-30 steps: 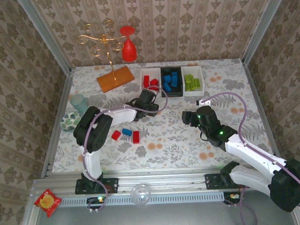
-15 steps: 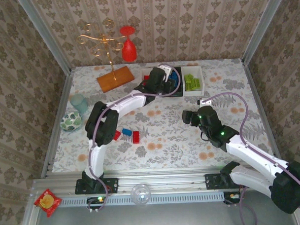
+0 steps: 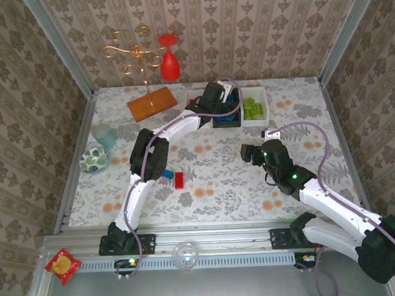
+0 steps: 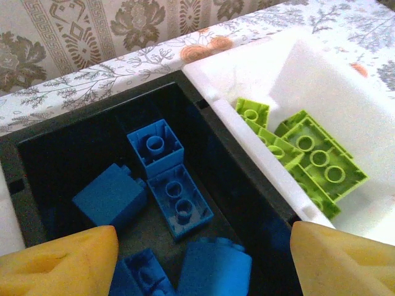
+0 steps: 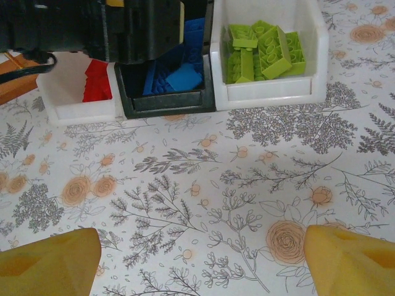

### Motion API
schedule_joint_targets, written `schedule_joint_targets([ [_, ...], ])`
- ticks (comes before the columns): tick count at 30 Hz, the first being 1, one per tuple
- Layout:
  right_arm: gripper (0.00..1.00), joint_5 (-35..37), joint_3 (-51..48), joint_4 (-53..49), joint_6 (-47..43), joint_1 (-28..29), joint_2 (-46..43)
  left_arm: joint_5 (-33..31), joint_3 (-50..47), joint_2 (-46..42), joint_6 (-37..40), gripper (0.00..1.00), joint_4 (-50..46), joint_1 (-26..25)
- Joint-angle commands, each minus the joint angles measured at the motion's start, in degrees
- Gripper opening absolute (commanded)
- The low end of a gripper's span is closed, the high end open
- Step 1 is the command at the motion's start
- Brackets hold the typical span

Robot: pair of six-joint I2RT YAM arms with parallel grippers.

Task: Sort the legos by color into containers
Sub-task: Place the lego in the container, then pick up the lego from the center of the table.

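Must go near and left from left end effector (image 4: 203, 262), jaws apart over black tray (image 4: 62, 154), to red lego (image 3: 179, 180) lying near-to-far.

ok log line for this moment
left jaws open above black tray | right jaws open, empty, above table | red brick loose on table

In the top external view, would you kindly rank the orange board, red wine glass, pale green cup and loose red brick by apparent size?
1. orange board
2. red wine glass
3. pale green cup
4. loose red brick
Glass and cup look close, so that pair is unsure.
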Motion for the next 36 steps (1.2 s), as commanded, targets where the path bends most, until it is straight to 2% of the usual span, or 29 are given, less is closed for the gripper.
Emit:
schedule_joint_targets([
  [1, 0.87, -0.03, -0.38, -0.19, 0.88, 0.4, -0.95, 2.04, -8.22, -11.39, 0.58, 0.76, 0.86, 0.68],
  [6, 0.87, -2.27, 0.23, 0.05, 1.2, 1.51, -0.19, 0.16, -30.35, -28.64, -0.37, 0.76, 4.03, 1.98],
  [11, 0.87, -4.28, 2.39, -0.96, -0.06, 5.51, 2.82, -6.6, -52.65, -46.16, -2.8, 0.77, -1.48, 4.32],
  [15, 0.87, -4.63, 3.39, -0.89, -0.42, 8.06, 5.79, -8.5, -63.22, -56.11, -6.17, 0.78, -11.33, 6.45],
  [18, 0.87, -5.22, 3.64, 0.01, -0.19, 8.6, 7.77, -5.34, -67.73, -61.31, -7.67, 0.79, -15.7, 8.35],
  [22, 0.87, -5.52, 4.03, 0.45, 0.01, 8.87, 9.41, 0.27, -69.15, -62.39, -7.0, 0.77, -20.78, 9.6],
  [28, 0.87, -4.83, 3.59, 0.37, -0.28, 8.87, 8.9, 2.56, -68.4, -57.17, -5.71, 0.72, -22.91, 10.08],
  [36, 0.88, -3.65, 2.62, -0.08, -0.62, 8.87, 7.04, -2.85, -67.49, -53.07, -5.43, 0.65, -22.51, 10.13],
])
